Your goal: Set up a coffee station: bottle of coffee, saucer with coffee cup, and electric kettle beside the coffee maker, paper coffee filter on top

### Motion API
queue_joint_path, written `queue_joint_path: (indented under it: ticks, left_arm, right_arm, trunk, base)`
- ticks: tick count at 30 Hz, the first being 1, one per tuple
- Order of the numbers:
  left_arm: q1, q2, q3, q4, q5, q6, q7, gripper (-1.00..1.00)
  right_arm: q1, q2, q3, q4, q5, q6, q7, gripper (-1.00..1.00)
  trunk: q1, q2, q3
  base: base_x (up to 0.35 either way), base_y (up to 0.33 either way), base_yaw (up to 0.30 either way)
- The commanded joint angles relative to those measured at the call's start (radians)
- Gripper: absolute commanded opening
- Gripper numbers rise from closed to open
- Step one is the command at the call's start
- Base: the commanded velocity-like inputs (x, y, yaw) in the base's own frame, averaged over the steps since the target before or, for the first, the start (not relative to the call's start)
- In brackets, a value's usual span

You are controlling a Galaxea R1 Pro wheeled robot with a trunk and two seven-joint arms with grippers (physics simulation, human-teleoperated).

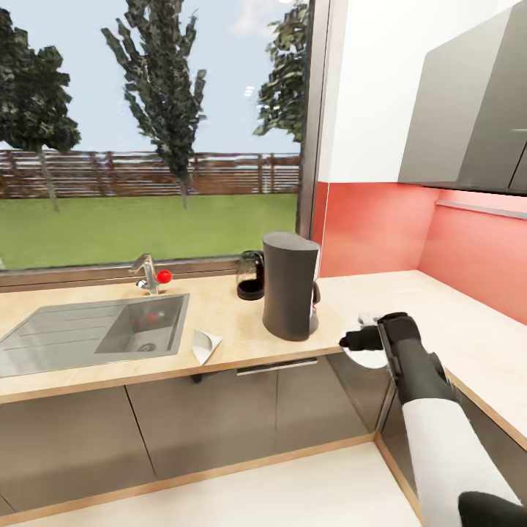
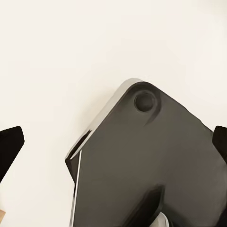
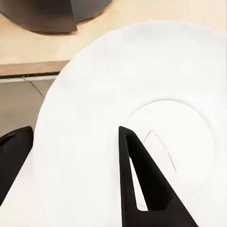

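The charcoal coffee maker (image 1: pixel 290 285) stands on the kitchen countertop (image 1: pixel 241 329), its base (image 3: pixel 42 14) close in the right wrist view. Behind it to the left sits the electric kettle (image 1: pixel 250 274). A white paper coffee filter (image 1: pixel 205 344) lies near the counter's front edge, left of the coffee maker. My right gripper (image 1: pixel 351 341) (image 3: pixel 73 132) is shut on the white saucer (image 1: pixel 369 359) (image 3: pixel 142 94), held at the counter edge right of the coffee maker. My left gripper (image 2: pixel 113 142) is open over pale floor. The bottle of coffee and the coffee cup are out of view.
A steel sink (image 1: pixel 95 322) with a faucet (image 1: pixel 148 272) is set into the counter at left, with a small red knob (image 1: pixel 164 276) by the window. Grey wall cabinets (image 1: pixel 468 110) hang at upper right. The counter turns a corner along the right wall.
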Motion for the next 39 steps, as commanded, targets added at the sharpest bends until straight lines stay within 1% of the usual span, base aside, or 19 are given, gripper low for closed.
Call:
queue_joint_path:
  ticks: [1, 2, 3, 5, 6, 8, 12, 16, 24, 35, 39]
  left_arm:
    - [0.001, 0.0, 0.004, -0.003, 0.006, 0.002, -0.004, 1.0]
    - [0.001, 0.0, 0.004, -0.003, 0.005, 0.003, 0.0, 1.0]
    - [0.001, 0.009, 0.004, -0.004, 0.005, 0.006, 0.005, 1.0]
    - [0.001, 0.025, 0.004, -0.002, 0.008, 0.009, 0.008, 1.0]
    - [0.001, 0.028, 0.004, 0.001, 0.009, 0.012, 0.009, 1.0]
    - [0.001, 0.027, 0.005, 0.004, 0.009, 0.012, 0.009, 1.0]
    - [0.001, 0.027, 0.005, 0.005, 0.008, 0.012, 0.009, 1.0]
    - [0.001, 0.024, 0.005, -0.004, 0.005, 0.012, 0.009, 1.0]
    - [0.001, 0.024, 0.005, -0.004, 0.008, 0.01, 0.008, 1.0]
    - [0.001, 0.024, 0.005, 0.007, 0.009, 0.006, 0.007, 1.0]
    - [0.001, 0.024, 0.005, 0.007, 0.009, 0.01, 0.007, 1.0]
  right_arm:
    - [-0.043, -0.001, 0.003, 0.066, 0.016, 0.002, 0.004, -1.0]
    - [-0.082, -0.003, 0.005, 0.132, 0.018, 0.002, -0.001, -1.0]
    - [-0.138, -0.011, 0.007, 0.229, 0.021, 0.002, -0.009, -1.0]
    - [-0.18, -0.018, 0.008, 0.307, 0.025, 0.002, -0.012, -1.0]
    - [-0.19, -0.019, 0.01, 0.325, 0.027, 0.002, -0.01, -1.0]
    - [-0.194, -0.02, 0.019, 0.327, 0.03, 0.002, -0.008, -1.0]
    - [-0.197, -0.024, 0.051, 0.322, 0.031, 0.002, -0.007, -1.0]
    - [-0.198, -0.034, 0.063, 0.325, 0.027, 0.002, -0.004, -1.0]
    - [-0.198, -0.029, 0.065, 0.334, 0.026, 0.002, -0.006, -1.0]
    - [-0.198, -0.03, 0.06, 0.336, 0.026, 0.002, -0.004, -1.0]
    - [-0.198, -0.036, 0.06, 0.337, 0.028, 0.002, -0.006, -1.0]
  trunk:
    - [0.0, -0.001, -0.001]
    - [0.0, -0.001, -0.001]
    - [0.0, -0.001, -0.001]
    - [0.0, -0.001, -0.001]
    - [0.0, -0.001, -0.001]
    - [0.0, -0.001, -0.001]
    - [0.0, -0.001, -0.001]
    - [0.0, -0.001, -0.002]
    - [0.0, -0.001, -0.012]
    - [0.0, -0.001, -0.027]
    - [0.0, -0.001, -0.028]
  base:
    - [0.0, 0.0, 0.0]
    - [0.023, -0.037, 0.0]
    - [0.09, -0.165, 0.0]
    - [0.131, -0.219, 0.0]
    - [0.169, -0.252, 0.0]
    - [0.175, -0.257, 0.0]
    - [0.18, -0.261, 0.0]
    - [0.188, -0.262, 0.043]
    - [0.171, -0.18, 0.164]
    - [0.015, -0.007, 0.186]
    - [0.261, 0.032, 0.036]
